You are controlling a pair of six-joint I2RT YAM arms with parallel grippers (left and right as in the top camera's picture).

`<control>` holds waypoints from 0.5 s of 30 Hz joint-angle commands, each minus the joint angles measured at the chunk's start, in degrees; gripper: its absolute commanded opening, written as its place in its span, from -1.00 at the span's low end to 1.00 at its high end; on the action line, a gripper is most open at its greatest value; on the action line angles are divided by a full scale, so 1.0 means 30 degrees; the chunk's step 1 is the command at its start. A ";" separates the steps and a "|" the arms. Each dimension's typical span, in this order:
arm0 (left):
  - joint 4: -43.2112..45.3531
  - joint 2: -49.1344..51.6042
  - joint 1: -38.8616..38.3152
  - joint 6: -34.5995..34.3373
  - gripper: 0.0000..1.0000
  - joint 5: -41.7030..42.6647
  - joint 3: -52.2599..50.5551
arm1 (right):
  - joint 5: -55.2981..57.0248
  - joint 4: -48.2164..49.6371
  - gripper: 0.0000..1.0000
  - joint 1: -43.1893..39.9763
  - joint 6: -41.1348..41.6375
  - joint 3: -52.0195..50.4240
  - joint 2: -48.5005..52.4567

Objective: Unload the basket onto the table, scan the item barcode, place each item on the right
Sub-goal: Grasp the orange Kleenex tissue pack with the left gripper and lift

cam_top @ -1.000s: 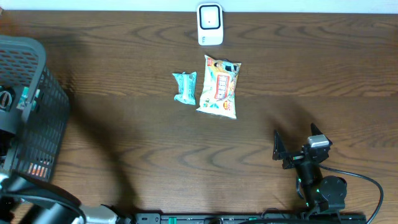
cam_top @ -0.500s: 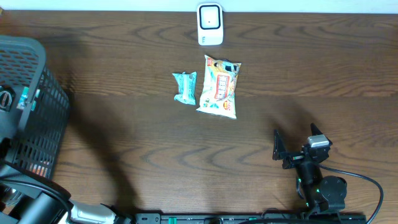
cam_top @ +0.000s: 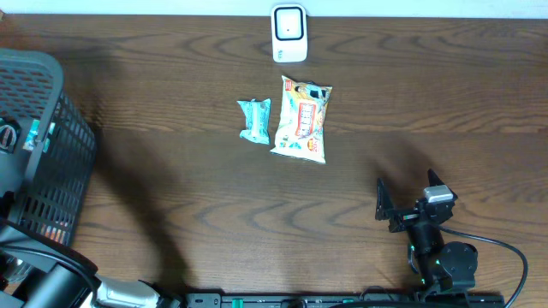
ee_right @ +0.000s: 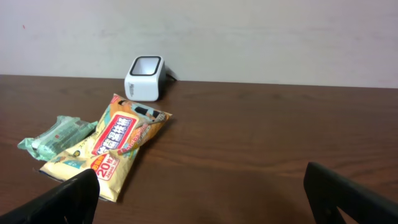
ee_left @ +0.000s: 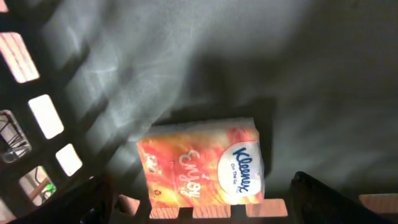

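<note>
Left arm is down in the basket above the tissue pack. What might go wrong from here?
The Kleenex pack lies close to the slotted basket wall; a finger of the open left gripper may snag a slot. No barcode shows on its upper face, so it may reach the scanner wrong side out. The snack bag and green packet lie just before the scanner and might get bumped.

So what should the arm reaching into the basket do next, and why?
Probably lower the left gripper a little onto the Kleenex pack and close. Its jaws stand open over the pack, which lies ungripped on the floor of the basket, far from the scanner.
</note>
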 commanded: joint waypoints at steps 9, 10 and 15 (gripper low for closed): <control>0.0758 0.0306 0.0058 -0.0372 0.76 0.0240 -0.0736 | 0.0015 -0.0080 0.98 0.0080 -0.0277 -0.0007 -0.0080; 0.0860 0.0386 0.0058 -0.0372 0.76 0.0648 -0.0736 | 0.0015 -0.0080 0.99 0.0080 -0.0277 -0.0007 -0.0080; 0.1005 0.1107 0.0058 -0.0357 0.76 0.1494 -0.0743 | 0.0015 -0.0080 0.99 0.0080 -0.0277 -0.0007 -0.0080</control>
